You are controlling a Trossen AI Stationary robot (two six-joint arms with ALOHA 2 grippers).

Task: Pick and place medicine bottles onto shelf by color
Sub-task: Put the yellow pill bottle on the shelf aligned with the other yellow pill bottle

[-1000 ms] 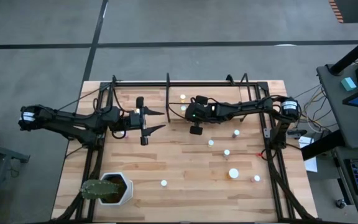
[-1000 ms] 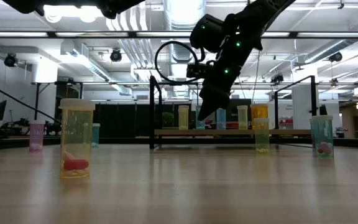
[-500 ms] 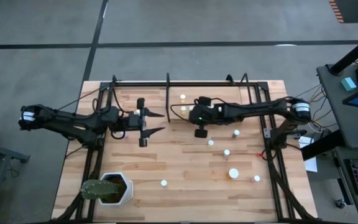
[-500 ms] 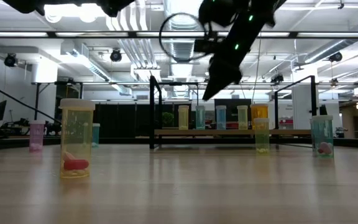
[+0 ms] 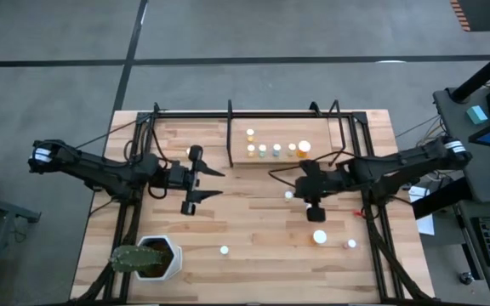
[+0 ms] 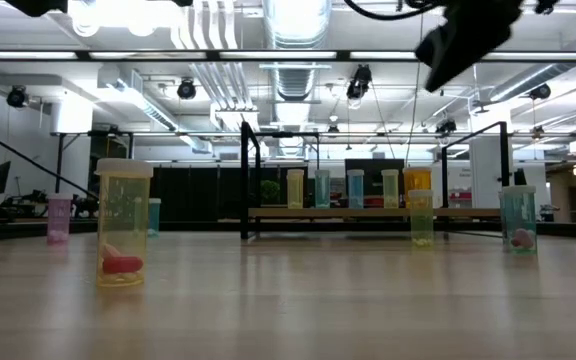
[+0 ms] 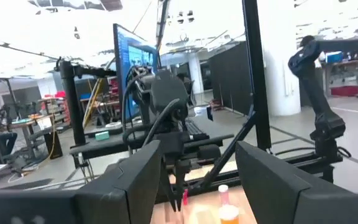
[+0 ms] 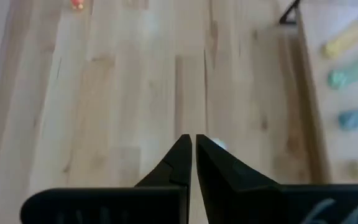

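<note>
Left fingers: the left gripper hangs over the left half of the big butcher-block tabletop, its two dark prongs spread with nothing between them.
White hexagonal plant pot: at the near left corner, holding a green plant.
Loose bottles, left: a yellowish clear bottle with a pale cap stands upright nearest the low camera, something red inside; a pink bottle stands farther back.
Light-wood shelf with thin black bars: at the far edge, middle; a row of small pale-capped bottles stands on it, yellowish, teal and orange at the right end.
Right fingers: the right gripper is raised above the table right of centre, tips pinched together on nothing.
Loose bottles, right: white-capped bottles stand scattered just beside and near that gripper.
</note>
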